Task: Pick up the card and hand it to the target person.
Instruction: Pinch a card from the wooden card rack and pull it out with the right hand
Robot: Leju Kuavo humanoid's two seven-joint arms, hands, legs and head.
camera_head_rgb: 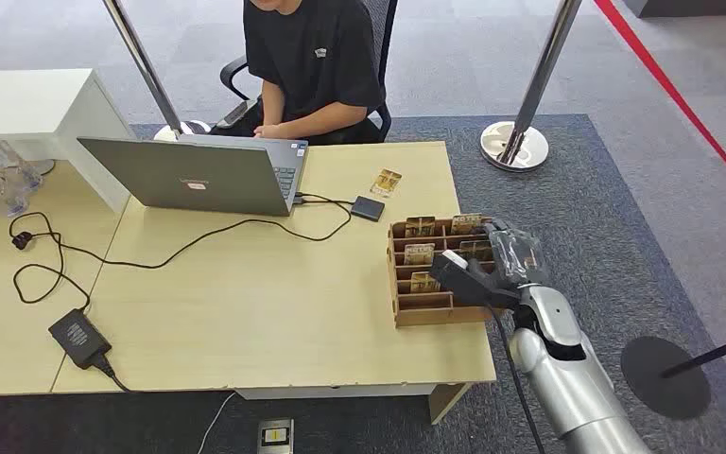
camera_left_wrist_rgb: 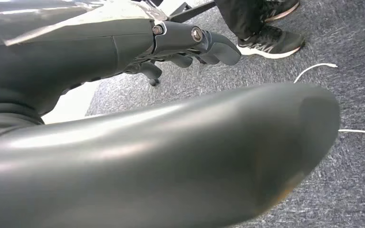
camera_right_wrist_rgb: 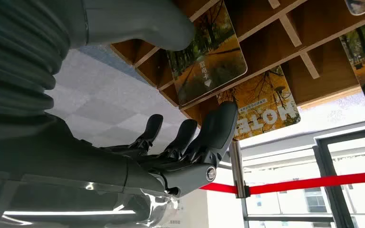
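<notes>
A wooden card rack (camera_head_rgb: 423, 307) stands at the table's right edge, with several autumn-print cards in its slots. My right hand (camera_head_rgb: 492, 265) hovers over the rack's right side. In the right wrist view the thumb (camera_right_wrist_rgb: 142, 26) lies at one side of a card (camera_right_wrist_rgb: 209, 57) and the fingers (camera_right_wrist_rgb: 214, 133) reach towards a second card (camera_right_wrist_rgb: 266, 109) below it; the fingers are spread and no card is clearly gripped. A person in a black shirt (camera_head_rgb: 312, 57) sits across the table. My left hand (camera_left_wrist_rgb: 195, 40) hangs with loosely bent fingers, holding nothing.
A grey laptop (camera_head_rgb: 198, 175) stands in front of the person, with cables and a power brick (camera_head_rgb: 80, 338) to the left. One loose card (camera_head_rgb: 386, 182) and a small black box (camera_head_rgb: 368, 208) lie behind the rack. A stanchion base (camera_head_rgb: 513, 144) stands on the carpet at the right.
</notes>
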